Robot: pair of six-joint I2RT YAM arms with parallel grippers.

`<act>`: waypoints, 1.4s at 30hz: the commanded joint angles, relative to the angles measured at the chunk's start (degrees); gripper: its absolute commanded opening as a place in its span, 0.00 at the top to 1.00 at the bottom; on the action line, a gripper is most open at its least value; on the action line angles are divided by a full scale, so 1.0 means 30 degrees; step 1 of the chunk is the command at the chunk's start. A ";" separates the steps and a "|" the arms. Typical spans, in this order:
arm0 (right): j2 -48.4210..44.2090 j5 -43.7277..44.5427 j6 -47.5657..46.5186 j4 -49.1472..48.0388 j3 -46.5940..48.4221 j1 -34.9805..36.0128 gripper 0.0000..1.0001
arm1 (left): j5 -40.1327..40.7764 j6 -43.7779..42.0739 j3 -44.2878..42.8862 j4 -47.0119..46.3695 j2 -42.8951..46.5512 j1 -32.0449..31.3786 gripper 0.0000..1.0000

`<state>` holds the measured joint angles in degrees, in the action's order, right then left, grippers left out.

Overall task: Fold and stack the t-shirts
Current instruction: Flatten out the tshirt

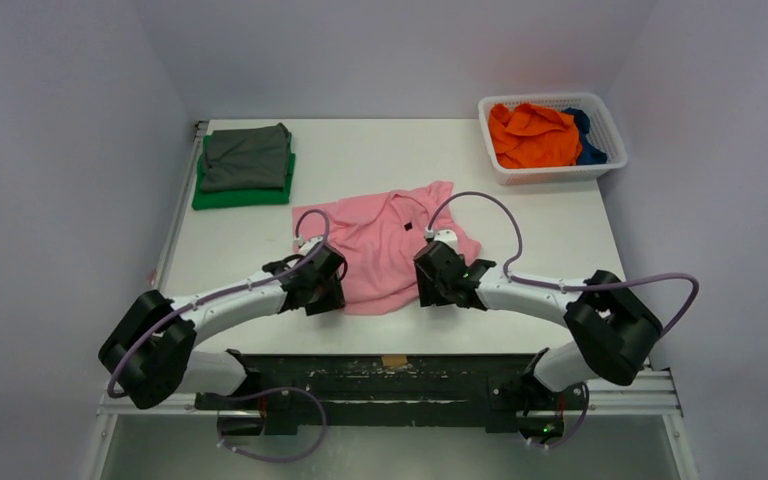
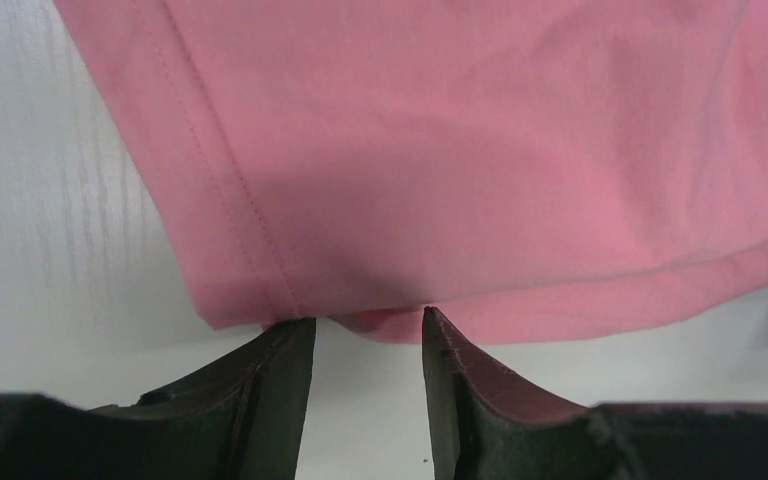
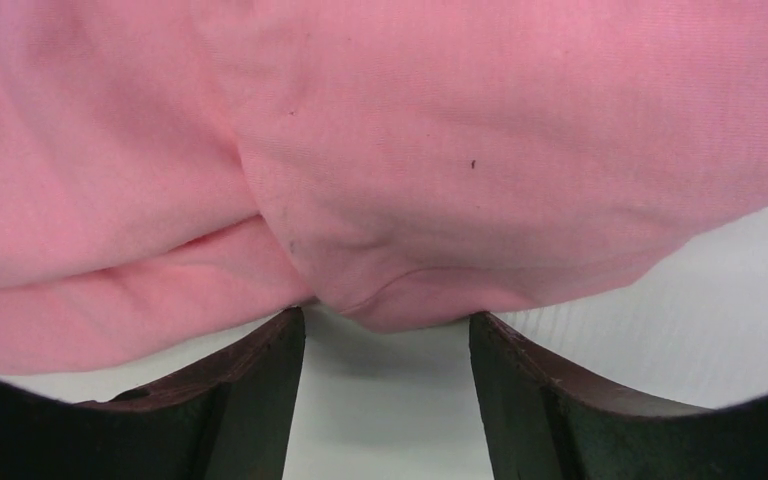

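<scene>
Five t-shirts [image 1: 380, 250], one basket [image 1: 552, 175], two arms [image 1: 230, 300].

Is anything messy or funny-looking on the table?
The pink t-shirt in the middle lies crooked and wrinkly, not folded yet. The orange t-shirt is scrunched up in the white basket. The grey t-shirt sits neatly on the green t-shirt.

My left arm [image 1: 230, 300] and right arm [image 1: 535, 292] reaching forward, elbows out, wrists turned inward, left hand [image 2: 368, 330] low, fingers [image 2: 280, 380] parted, right hand [image 3: 388, 325] low, spread wider
</scene>
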<state>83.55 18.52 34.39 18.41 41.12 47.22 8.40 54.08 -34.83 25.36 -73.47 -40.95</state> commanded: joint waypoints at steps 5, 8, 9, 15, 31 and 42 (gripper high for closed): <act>0.0614 0.0743 0.0620 -0.0157 0.0100 -0.0008 0.55 | 0.3051 0.1188 -0.2198 0.2173 -0.4788 0.0055 0.60; 0.0598 0.0887 0.0560 -0.0190 0.0047 -0.0008 0.66 | 0.3133 0.1132 -0.3224 0.2411 -0.6325 0.0056 0.79; 0.0598 0.1022 0.0597 -0.0187 0.0012 0.0006 0.69 | 0.3185 0.1081 -0.3534 0.2487 -0.6787 0.0056 0.92; -0.0407 0.3278 0.1084 0.0100 -0.0187 -0.0088 0.97 | 0.4084 0.0553 -0.3731 0.2832 -0.6334 0.0056 1.00; -1.1071 0.6287 0.0975 0.2976 0.2308 -0.2483 1.00 | 1.0177 -0.1975 -0.4479 0.6473 1.0653 0.0083 1.00; -1.3718 0.4871 -0.2826 0.4195 1.0489 -0.2800 1.00 | 1.2414 -0.7539 -1.1685 0.5768 1.5338 0.0085 1.00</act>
<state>42.87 36.38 31.73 30.02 65.10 38.96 43.42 40.73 -64.27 45.47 -28.36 -40.95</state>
